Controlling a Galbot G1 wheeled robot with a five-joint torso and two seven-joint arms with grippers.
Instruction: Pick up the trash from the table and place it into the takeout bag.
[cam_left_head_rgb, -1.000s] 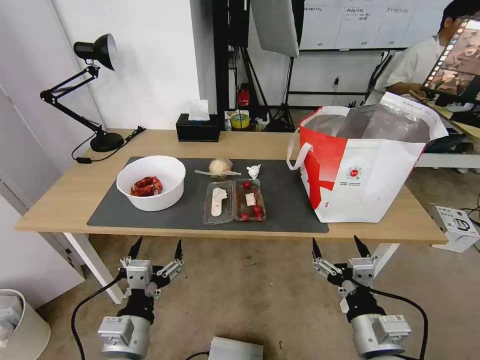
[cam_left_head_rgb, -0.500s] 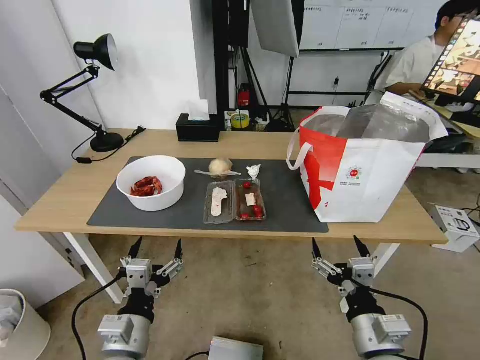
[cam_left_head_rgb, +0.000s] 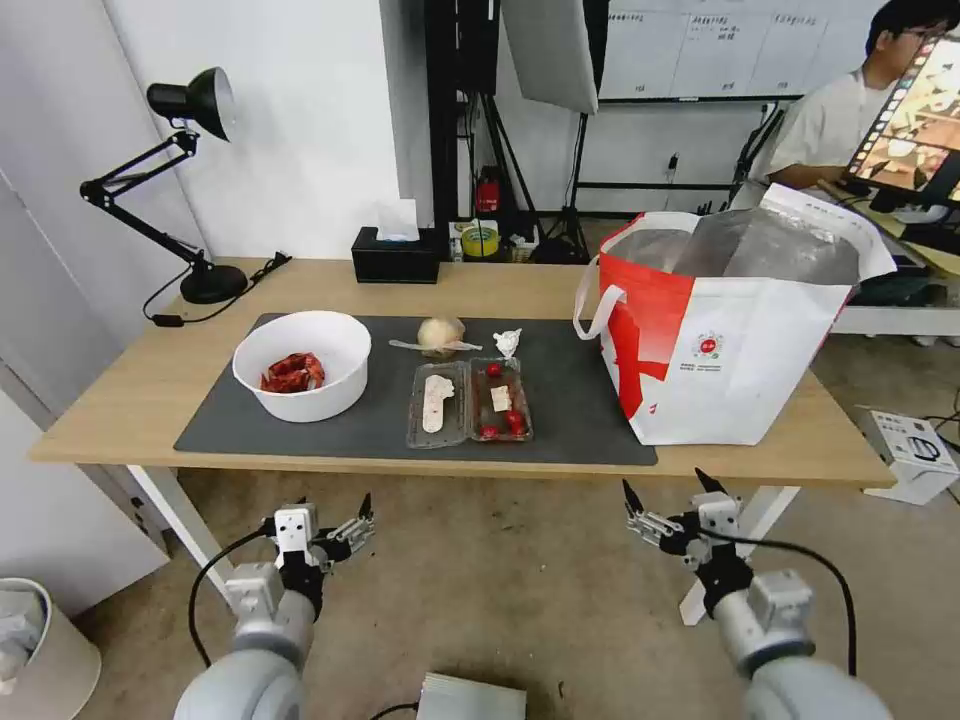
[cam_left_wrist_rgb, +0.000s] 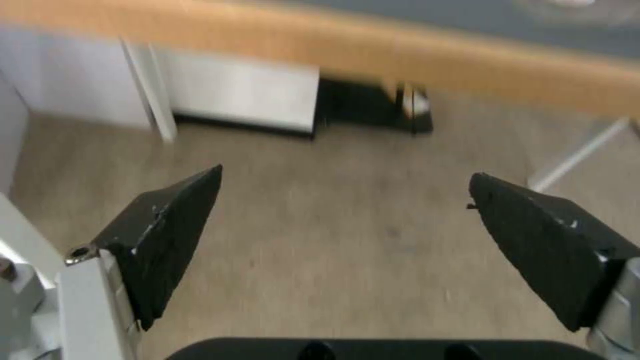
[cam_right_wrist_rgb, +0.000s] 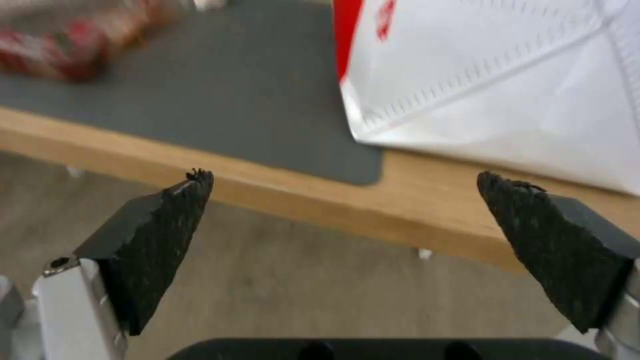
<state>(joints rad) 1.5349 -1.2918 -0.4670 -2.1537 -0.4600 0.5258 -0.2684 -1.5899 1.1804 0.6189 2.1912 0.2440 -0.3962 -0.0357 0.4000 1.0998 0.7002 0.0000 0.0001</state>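
On the table lies a dark grey mat with the trash on it. The trash is a white bowl holding red scraps, a clear clamshell tray with tomatoes, a beige wrapped ball and a crumpled white paper. The takeout bag, white and red with foil lining, stands open at the table's right end. Both grippers hang below the table's front edge, over the floor. My left gripper is open and empty. My right gripper is open below the bag.
A black desk lamp stands at the back left and a black tissue box at the back middle. White table legs flank the grippers. A white bin sits on the floor at left.
Both arms have moved down and tilted forward from their hanging pose; the grippers stay open. Nothing on the table has moved.
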